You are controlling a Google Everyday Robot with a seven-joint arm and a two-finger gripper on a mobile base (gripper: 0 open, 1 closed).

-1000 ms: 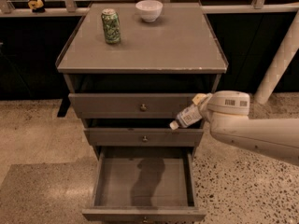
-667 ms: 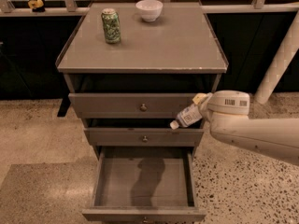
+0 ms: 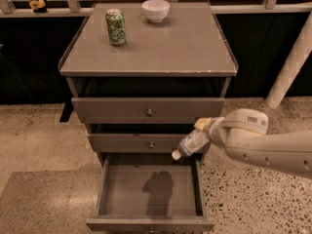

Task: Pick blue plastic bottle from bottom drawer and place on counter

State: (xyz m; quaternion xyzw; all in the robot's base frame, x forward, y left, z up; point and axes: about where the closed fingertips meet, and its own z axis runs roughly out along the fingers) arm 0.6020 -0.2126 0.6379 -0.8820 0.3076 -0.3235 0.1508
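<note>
Below the surface's (image 3: 161, 48) front right corner, the bottle (image 3: 192, 143) hangs in mid-air, and the gripper (image 3: 205, 129) has it clenched at the base end. The bottle is tilted, with its cap (image 3: 175, 154) pointing down and to the left of that corner. The arm (image 3: 263, 143) reaches in from the right, lower than the surface.

Far below the surface, the bottom drawer (image 3: 122, 194) stands pulled out and empty, just a shadow on its grey floor. So the pick looks done, and the lift and place are what's left.

How will it handle? It's a small clear plastic bottle, probably light. The walls are thin and likely to give under a hard squeeze, and the label wrap is smooth. Held by one end at a slant, it could pivot or slide in the grip. A hold nearer the middle of the body would be steadier, but the current one seems to be carrying it.

Up on the surface, a green can (image 3: 116, 27) stands at the middle left and a white bowl (image 3: 155, 10) sits at the back middle. The front and right of the surface are bare, which looks the natural landing spot. The bottle must rise past the surface's front rim first, and that lip is the thing to clear. Set down on its side, a round bottle may roll, though the raised rim should catch it.
</note>
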